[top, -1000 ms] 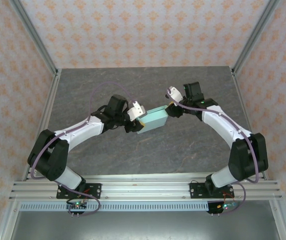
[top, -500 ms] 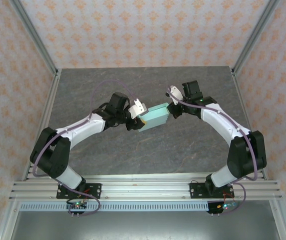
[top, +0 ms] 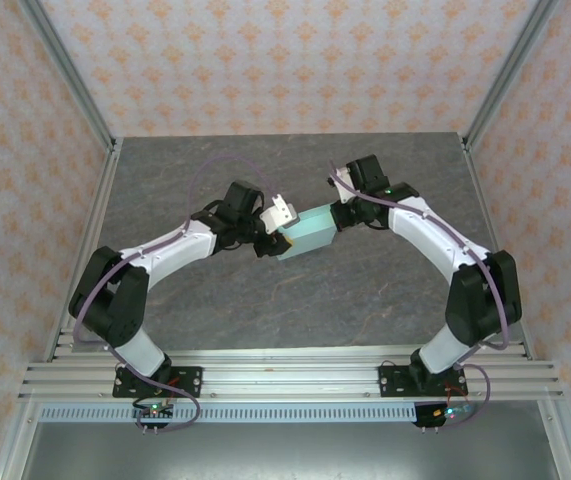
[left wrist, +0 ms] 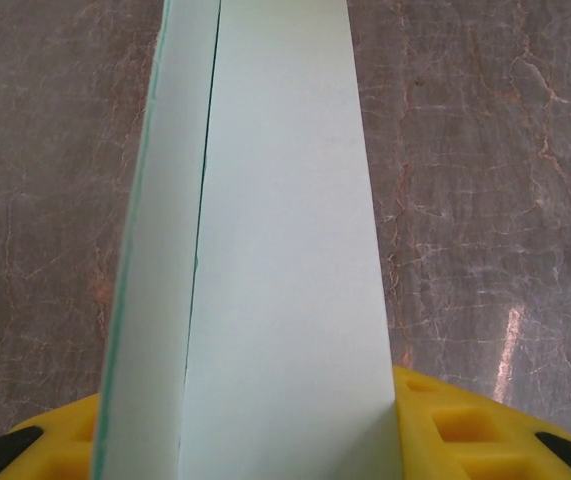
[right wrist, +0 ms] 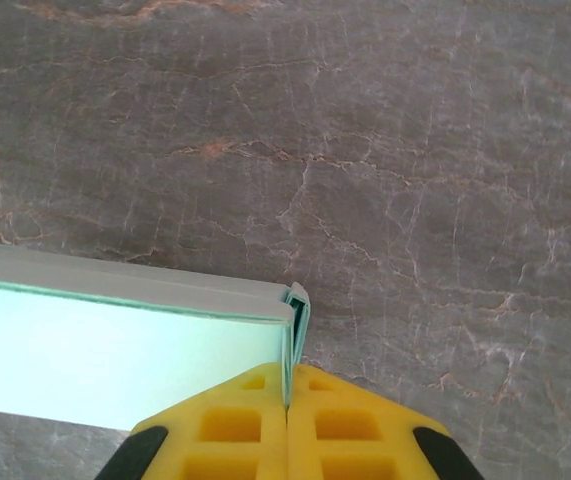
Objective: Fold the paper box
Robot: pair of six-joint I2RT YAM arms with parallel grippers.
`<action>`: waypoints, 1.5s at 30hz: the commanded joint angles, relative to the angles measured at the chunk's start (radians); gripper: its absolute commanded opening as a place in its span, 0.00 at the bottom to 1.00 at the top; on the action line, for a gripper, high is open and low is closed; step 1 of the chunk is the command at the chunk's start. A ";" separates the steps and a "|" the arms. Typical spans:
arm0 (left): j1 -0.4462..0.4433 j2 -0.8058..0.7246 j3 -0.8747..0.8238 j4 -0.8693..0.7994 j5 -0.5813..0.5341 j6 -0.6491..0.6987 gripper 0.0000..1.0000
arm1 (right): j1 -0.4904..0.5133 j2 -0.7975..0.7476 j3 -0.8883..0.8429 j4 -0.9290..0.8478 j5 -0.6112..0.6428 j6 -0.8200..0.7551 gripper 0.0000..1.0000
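Just pinched right end effector [right wrist: 287,400] shut on box [top: 307,231] flap, opposite left end effector [top: 275,237] clamping other end; ready to crease.

White arms [top: 165,250], purple cables [top: 196,185], yellow pads [right wrist: 180,445]

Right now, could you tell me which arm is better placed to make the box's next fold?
Probably right: the right pincer pinches the paper box by its thin end edge; the left pincer grips its body.
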 commanded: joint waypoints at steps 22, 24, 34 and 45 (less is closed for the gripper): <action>-0.009 0.069 0.044 -0.089 -0.117 -0.011 0.36 | 0.028 0.010 -0.048 0.025 0.022 0.122 0.02; -0.009 0.069 0.044 -0.090 -0.119 -0.010 0.36 | 0.028 0.005 -0.067 0.040 0.026 0.128 0.01; -0.006 0.094 0.069 -0.133 -0.127 0.008 0.40 | 0.030 -0.025 -0.142 0.096 0.043 0.133 0.01; -0.005 0.123 0.124 -0.208 -0.154 -0.002 0.49 | 0.044 -0.039 -0.152 0.112 0.066 0.161 0.00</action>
